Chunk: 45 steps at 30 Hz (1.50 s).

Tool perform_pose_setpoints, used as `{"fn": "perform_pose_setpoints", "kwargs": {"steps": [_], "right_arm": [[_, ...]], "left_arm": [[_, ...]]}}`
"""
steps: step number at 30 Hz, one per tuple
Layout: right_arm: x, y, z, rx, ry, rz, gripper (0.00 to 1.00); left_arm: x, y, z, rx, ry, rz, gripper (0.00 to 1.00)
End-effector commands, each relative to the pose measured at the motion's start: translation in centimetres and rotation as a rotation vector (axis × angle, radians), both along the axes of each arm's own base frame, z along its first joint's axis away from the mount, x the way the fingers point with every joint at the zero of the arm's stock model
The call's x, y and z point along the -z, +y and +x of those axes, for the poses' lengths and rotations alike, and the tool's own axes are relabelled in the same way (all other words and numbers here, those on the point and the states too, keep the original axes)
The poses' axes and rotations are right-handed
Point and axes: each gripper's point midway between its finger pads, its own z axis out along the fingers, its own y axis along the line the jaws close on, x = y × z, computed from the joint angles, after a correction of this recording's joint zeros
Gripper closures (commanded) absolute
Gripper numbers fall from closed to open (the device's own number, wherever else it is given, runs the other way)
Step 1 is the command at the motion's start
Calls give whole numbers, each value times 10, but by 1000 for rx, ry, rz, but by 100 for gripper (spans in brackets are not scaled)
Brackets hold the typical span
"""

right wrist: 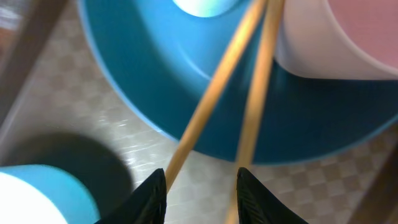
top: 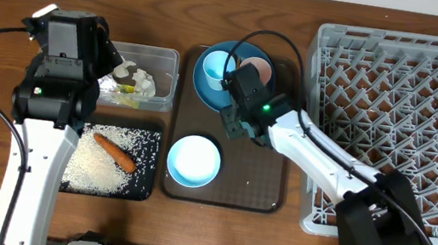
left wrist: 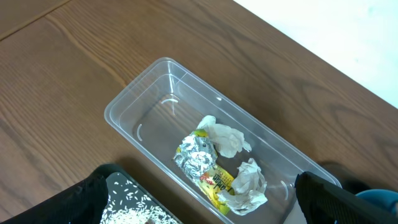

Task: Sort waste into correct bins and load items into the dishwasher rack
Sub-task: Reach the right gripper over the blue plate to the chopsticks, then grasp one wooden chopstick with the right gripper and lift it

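Observation:
My left gripper (left wrist: 199,186) is open and empty above the clear tub (left wrist: 143,99), which holds crumpled white paper (left wrist: 231,140) and the green-yellow and silver wrapper (left wrist: 199,157); in the overhead view it hovers (top: 114,63) at the tub (top: 168,57). The black tray (top: 143,191) holds rice (top: 96,170) and the carrot (top: 116,153). My right gripper (right wrist: 200,183) is open low over the brown tray, with the two chopsticks (right wrist: 205,112) between its fingers. The chopsticks lean on the blue plate (right wrist: 155,81), which carries the light blue cup (right wrist: 205,5) and pink cup (right wrist: 336,37).
The brown serving tray (top: 232,184) also holds the white bowl (top: 194,160) in front of the blue plate (top: 205,84). The grey dishwasher rack (top: 408,123) stands at the right against the tray. Bare wood table lies behind the tub.

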Motion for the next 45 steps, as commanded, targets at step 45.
{"fn": "perform_pose_setpoints", "kwargs": {"steps": [45], "right_arm": [[-67,-11,-1,18,-117,30,99]], "left_arm": [[-8,4,0,-6,-11,20,2]]}}
